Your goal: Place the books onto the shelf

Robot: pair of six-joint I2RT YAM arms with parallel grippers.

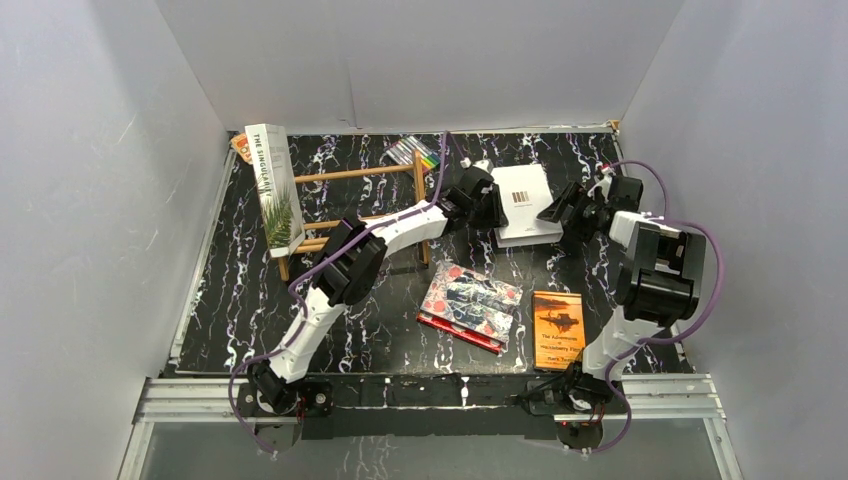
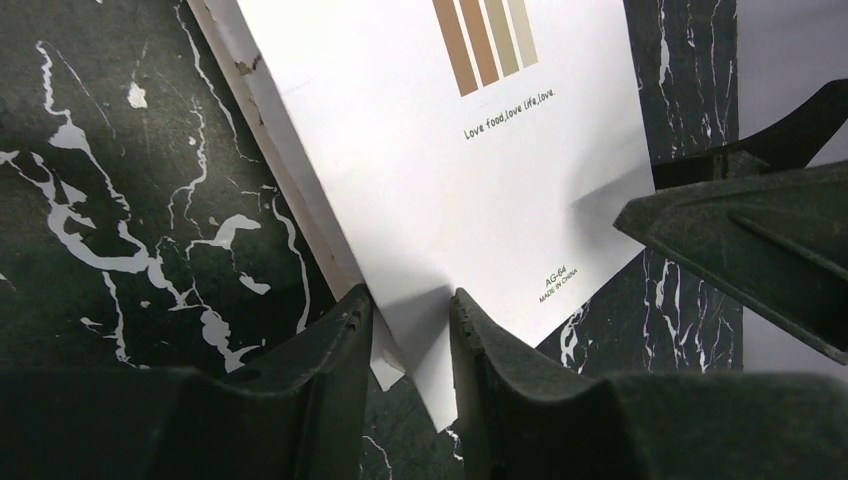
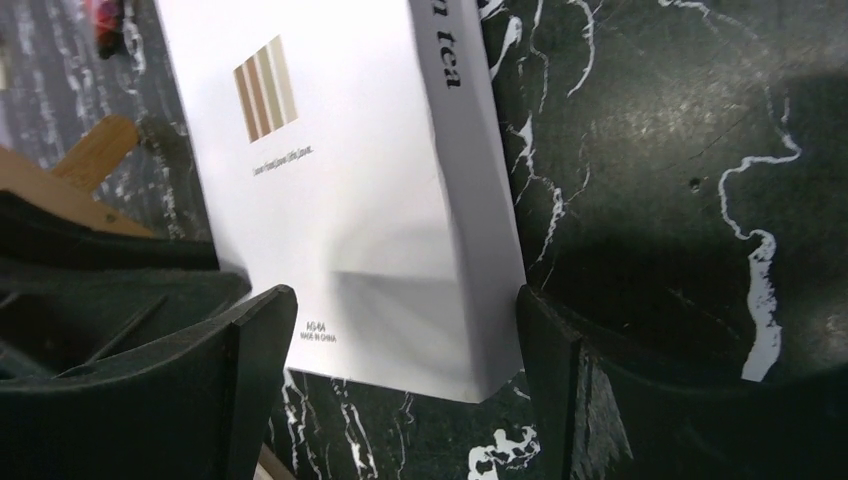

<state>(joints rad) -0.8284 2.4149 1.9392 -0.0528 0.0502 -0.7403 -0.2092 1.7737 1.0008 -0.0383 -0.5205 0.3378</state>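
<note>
We see palm-leaf book [image 1: 272, 190] upright at wooden rack's [image 1: 370, 173] left end. Left gripper [image 2: 408, 312] straddles white barcode book's [image 1: 525, 200] corner, jaws narrow; whether clamped, we cannot tell. Book lies flat on table [image 1: 390, 325]. Right gripper [image 3: 402, 300] spread wide at book's right side.

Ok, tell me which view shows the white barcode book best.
The top external view. It shows the whole white book lying flat with its barcode up. The left wrist view shows only one end of its cover, cropped at the top. The right wrist view shows part of the cover and the spine, also cropped.
</note>
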